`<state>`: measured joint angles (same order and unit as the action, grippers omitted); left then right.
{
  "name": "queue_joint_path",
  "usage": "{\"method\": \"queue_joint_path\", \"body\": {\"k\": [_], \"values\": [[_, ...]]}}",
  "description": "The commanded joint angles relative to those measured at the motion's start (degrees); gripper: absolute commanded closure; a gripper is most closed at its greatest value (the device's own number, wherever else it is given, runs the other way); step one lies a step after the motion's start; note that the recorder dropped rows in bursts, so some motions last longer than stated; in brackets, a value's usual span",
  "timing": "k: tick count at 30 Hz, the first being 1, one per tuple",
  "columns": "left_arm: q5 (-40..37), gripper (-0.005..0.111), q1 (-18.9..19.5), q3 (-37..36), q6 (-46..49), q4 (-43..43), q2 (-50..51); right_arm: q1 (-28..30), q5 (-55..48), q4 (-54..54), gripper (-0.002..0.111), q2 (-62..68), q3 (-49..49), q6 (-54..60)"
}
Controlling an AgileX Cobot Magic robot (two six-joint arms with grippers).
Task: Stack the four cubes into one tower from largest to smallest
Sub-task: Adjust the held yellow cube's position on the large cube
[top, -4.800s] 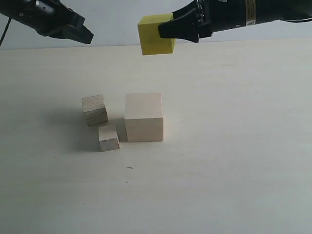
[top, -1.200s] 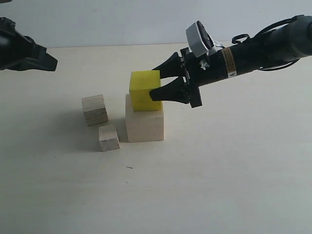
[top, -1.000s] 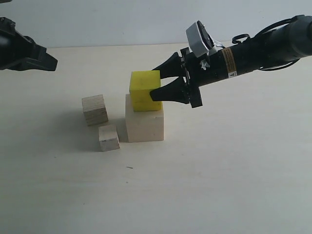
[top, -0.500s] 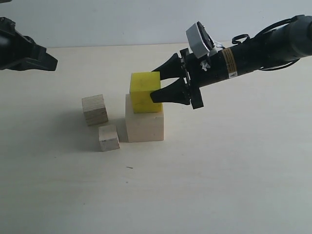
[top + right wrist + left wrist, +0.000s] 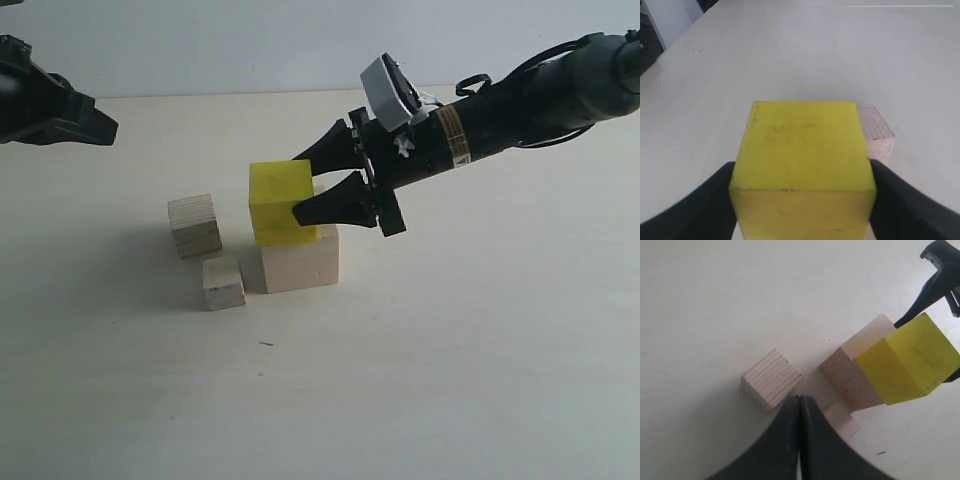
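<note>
- Exterior view, far left: the left gripper (image 5: 98, 130) hangs above the table (image 5: 450, 380), jaws pressed together and empty, where it was a second ago.
- The layered plywood cube (image 5: 195, 226) and, just in front of it, the smallest pale cube (image 5: 223, 283) sit on the table beside the base, untouched and unmoved.
- The yellow cube (image 5: 282, 205) sat squarely over the large pale cube (image 5: 300, 265) half a second ago. Now it has shifted left and tilted, overhanging the base's left edge. The base itself looks slightly turned.
- The right gripper (image 5: 298, 187) has swung left with it, jaws spread wide and clamped on the yellow cube's sides.
- Judgement: the second tier is not settled. Letting go now risks a topple, so the yellow cube likely needs re-centring first.
</note>
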<state>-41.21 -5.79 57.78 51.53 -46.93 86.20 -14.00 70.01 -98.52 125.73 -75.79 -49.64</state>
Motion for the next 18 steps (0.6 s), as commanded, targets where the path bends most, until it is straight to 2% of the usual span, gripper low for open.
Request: {"method": "queue_joint_path", "body": {"k": [1, 9, 18], "values": [[0.16, 0.107, 0.03, -0.25, 0.31, -0.78, -0.6, 0.17, -0.05, -1.43, 0.108, 0.28, -1.39, 0.25], [-0.05, 0.107, 0.03, -0.25, 0.31, -0.78, -0.6, 0.17, -0.05, -1.43, 0.108, 0.28, -7.61, -4.93], [-0.29, 0.107, 0.03, -0.25, 0.31, -0.78, -0.6, 1.08, -0.05, -1.43, 0.108, 0.28, -7.27, -7.37]]}}
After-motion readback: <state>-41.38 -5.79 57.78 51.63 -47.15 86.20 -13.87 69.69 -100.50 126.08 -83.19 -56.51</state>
